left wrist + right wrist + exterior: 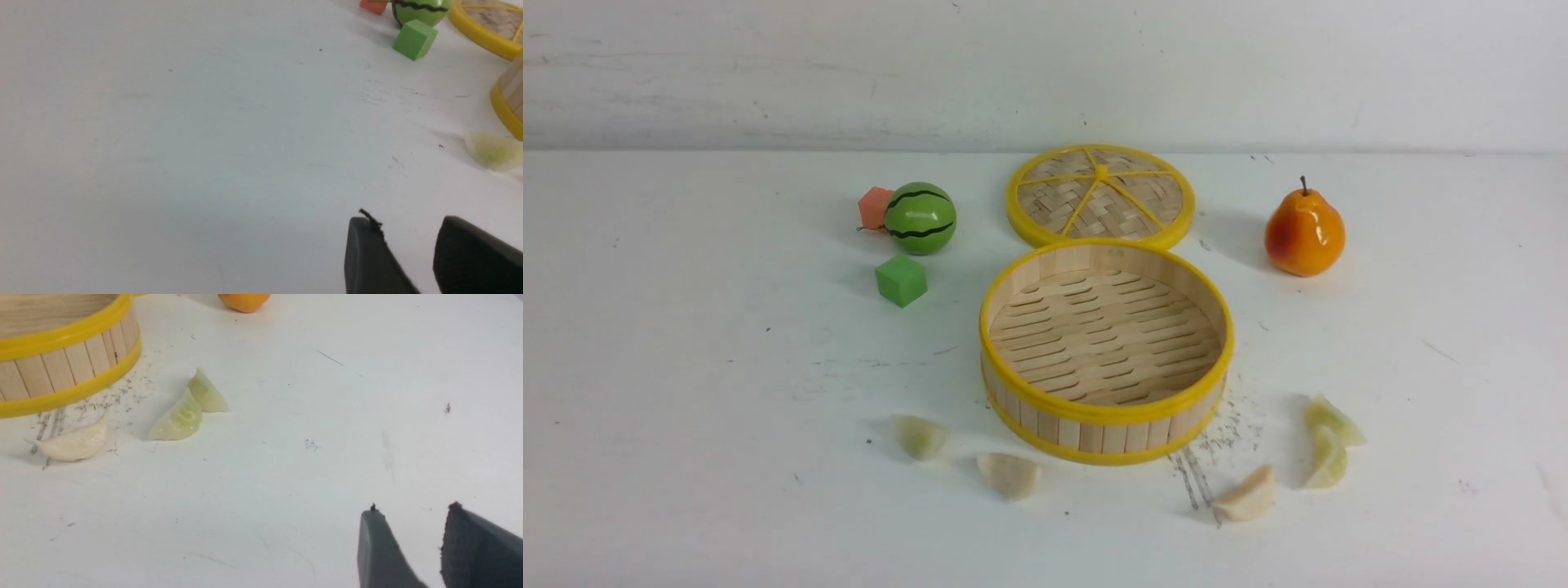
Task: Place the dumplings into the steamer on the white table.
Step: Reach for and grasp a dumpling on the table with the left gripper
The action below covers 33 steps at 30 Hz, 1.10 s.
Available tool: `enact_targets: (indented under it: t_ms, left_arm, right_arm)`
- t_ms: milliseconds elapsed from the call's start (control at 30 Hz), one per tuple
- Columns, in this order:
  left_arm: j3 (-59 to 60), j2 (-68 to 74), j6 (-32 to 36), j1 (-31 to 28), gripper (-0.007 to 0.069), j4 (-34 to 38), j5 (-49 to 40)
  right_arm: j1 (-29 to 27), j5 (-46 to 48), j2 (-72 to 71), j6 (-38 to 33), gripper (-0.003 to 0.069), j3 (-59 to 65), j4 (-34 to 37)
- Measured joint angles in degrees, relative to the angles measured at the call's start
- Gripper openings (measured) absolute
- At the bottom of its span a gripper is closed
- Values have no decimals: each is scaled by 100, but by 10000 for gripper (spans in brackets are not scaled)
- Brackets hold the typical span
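Observation:
The round bamboo steamer stands empty in the middle of the white table. Two dumplings lie at its front left. At its front right lie a cream one and two pale green ones. Neither arm shows in the front view. My left gripper is open over bare table, with one dumpling and the steamer's wall well ahead. My right gripper is open and empty, well apart from three dumplings beside the steamer.
The woven yellow-rimmed lid lies flat behind the steamer. A toy watermelon, an orange block and a green cube sit at the back left. A pear stands at the back right. Dark scuffs mark the table by the steamer.

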<state>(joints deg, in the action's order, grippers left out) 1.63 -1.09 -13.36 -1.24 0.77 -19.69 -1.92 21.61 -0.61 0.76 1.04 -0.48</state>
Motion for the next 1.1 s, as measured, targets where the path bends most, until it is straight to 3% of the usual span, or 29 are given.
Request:
enact_targets:
  t_ms: [300,333,433,567,667,700,733,867,1000,1100]
  left_arm:
    - [0,0,-12,0,237,1732,470]
    - [0,0,-85,0,237,2505,494]
    - [0,0,-255,0,237,3840,528]
    - [0,0,-307,0,237,5239,620]
    - [0,0,-307,0,237,5912,686]
    - [0,0,-307,0,237,6261,715]
    - [0,0,-307,0,237,6472,735]
    - [0,0,-307,0,237,6975,728]
    - [-61,0,30,0,237,7091,473]
    - [-516,0,1076,0,237,7097,-37]
  right_arm:
    - [0,0,0,0,240,0,97]
    - [0,-5,0,0,240,0,212]
    - [0,-5,0,0,240,0,643]
    - [0,-29,0,297,240,13,1996]
    - [0,-29,0,785,240,48,3235]
    - [0,-29,0,1032,240,51,3946]
    - [0,-96,0,1155,240,51,4444]
    - [0,-598,0,1285,240,51,5359]
    - [0,-974,0,1305,240,51,5584]
    - [0,-1351,0,1323,240,51,5668]
